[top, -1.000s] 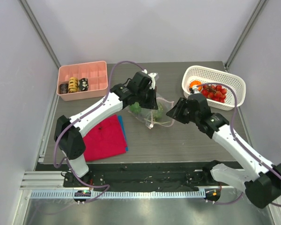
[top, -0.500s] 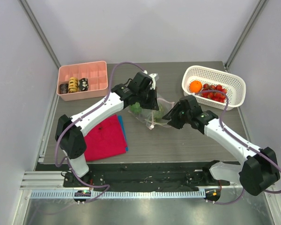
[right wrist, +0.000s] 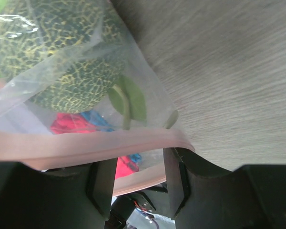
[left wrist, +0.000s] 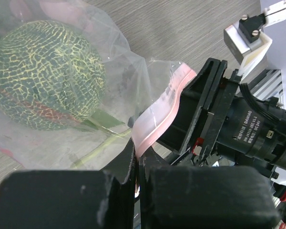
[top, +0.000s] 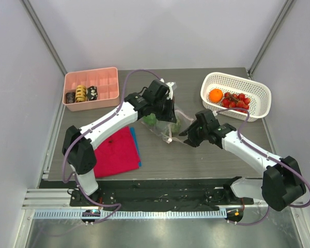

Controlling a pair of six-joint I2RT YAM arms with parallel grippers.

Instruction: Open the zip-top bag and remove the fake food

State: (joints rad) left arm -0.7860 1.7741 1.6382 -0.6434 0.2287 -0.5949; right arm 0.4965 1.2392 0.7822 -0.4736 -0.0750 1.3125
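White basket (top: pixel 236 77) with orange (top: pixel 215 95) and berries (top: pixel 237 101) back right, pink tray (top: pixel 91 72) back left. Left tool (left wrist: pixel 136 162) pinched on zip-top bag (left wrist: pixel 128 81) strip; right tool (right wrist: pixel 136 176) parted at it.

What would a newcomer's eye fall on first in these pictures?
The clear crinkly plastic zip-top bag at the centre of the grey table: the left jaws are shut on its pale pink zip strip, and the right jaws stand open at it. Inside the bag lies a dark green ball with a yellow net pattern. At the far right, a white lattice plastic basket holds an orange ball and red berries.
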